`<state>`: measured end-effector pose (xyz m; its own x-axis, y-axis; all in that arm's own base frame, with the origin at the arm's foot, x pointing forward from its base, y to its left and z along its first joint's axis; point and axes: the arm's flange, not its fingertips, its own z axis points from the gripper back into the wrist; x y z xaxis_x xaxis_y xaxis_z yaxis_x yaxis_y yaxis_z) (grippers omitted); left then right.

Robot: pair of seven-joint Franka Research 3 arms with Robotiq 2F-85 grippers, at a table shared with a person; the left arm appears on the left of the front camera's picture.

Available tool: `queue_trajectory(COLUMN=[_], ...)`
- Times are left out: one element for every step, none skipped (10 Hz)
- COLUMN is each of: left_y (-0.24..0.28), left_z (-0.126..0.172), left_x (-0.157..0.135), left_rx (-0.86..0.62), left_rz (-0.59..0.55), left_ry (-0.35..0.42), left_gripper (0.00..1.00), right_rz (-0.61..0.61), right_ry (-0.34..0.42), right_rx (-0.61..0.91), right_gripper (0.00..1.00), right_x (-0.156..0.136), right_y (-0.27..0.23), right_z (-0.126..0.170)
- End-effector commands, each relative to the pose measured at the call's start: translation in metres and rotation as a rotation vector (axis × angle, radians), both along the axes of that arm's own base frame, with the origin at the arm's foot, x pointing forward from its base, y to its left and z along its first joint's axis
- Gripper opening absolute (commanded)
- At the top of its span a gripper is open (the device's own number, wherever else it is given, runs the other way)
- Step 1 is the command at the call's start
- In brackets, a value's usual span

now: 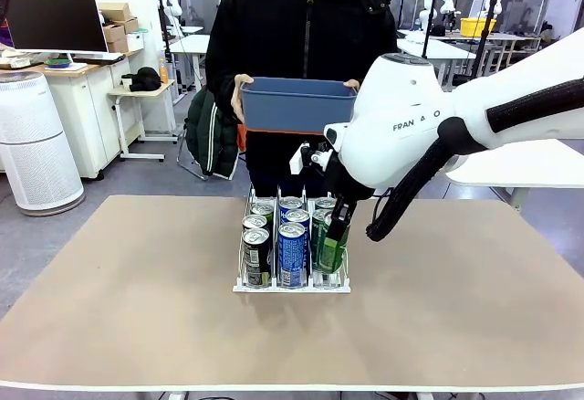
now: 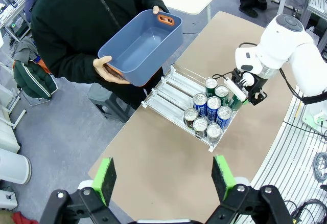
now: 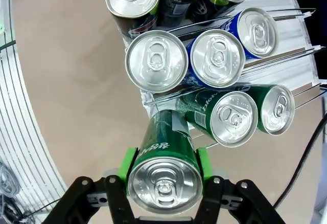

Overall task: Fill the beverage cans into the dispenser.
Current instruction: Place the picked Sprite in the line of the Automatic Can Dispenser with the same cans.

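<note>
Dispenser: white wire rack, middle of the tan tabletop, three lanes. Left lane holds black cans, middle lane blue-and-white cans, right lane green cans.
Green can: clamped between the green pads of the right tool, at the near end of the right lane.
Left tool: jaws spread wide, empty, high above the tabletop edge.
Blue tub: empty, held in both hands by a person at the far side.

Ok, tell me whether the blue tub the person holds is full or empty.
Empty. The left wrist view looks into the blue tub and shows its bare floor; the cans stand in the dispenser.
</note>
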<state>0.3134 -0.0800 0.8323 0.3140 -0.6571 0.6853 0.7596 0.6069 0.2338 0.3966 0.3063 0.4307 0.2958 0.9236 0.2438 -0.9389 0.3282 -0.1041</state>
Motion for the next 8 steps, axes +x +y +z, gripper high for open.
queue_trajectory(left_y=[0.001, 0.001, 0.001, 0.001, 0.001, 0.001, 0.001, 0.001], left_z=[-0.001, -0.001, -0.001, -0.001, -0.001, -0.001, -0.001, -0.001], left_x=[0.001, 0.001, 0.001, 0.001, 0.001, 0.001, 0.001, 0.001], left_rx=[-0.002, -0.002, -0.002, -0.002, -0.002, -0.002, -0.002, -0.002], left_rz=[0.004, 0.004, 0.004, 0.004, 0.004, 0.004, 0.004, 0.004], left_ry=[-0.003, -0.003, -0.003, -0.003, -0.003, -0.003, -0.003, -0.003], left_gripper=[1.0, 1.0, 1.0, 1.0, 1.0, 1.0, 1.0, 1.0], right_rz=[-0.037, -0.035, -0.035, -0.029, -0.02, 0.002, 0.046, 0.051], right_ry=[-0.102, -0.108, -0.113, -0.1, -0.082, -0.054, -0.027, -0.014], right_rx=[0.004, 0.008, 0.01, 0.006, 0.01, 0.021, 0.022, 0.017], right_gripper=[0.58, 0.58, 0.58, 0.58, 0.58, 0.58, 0.58, 0.58], right_x=[0.017, 0.018, 0.019, 0.021, 0.022, 0.021, 0.021, 0.02], right_y=[-0.001, -0.001, 0.0, 0.001, 0.001, 0.003, 0.003, 0.003], right_z=[-0.007, -0.006, -0.006, -0.01, -0.014, -0.017, -0.019, -0.02])
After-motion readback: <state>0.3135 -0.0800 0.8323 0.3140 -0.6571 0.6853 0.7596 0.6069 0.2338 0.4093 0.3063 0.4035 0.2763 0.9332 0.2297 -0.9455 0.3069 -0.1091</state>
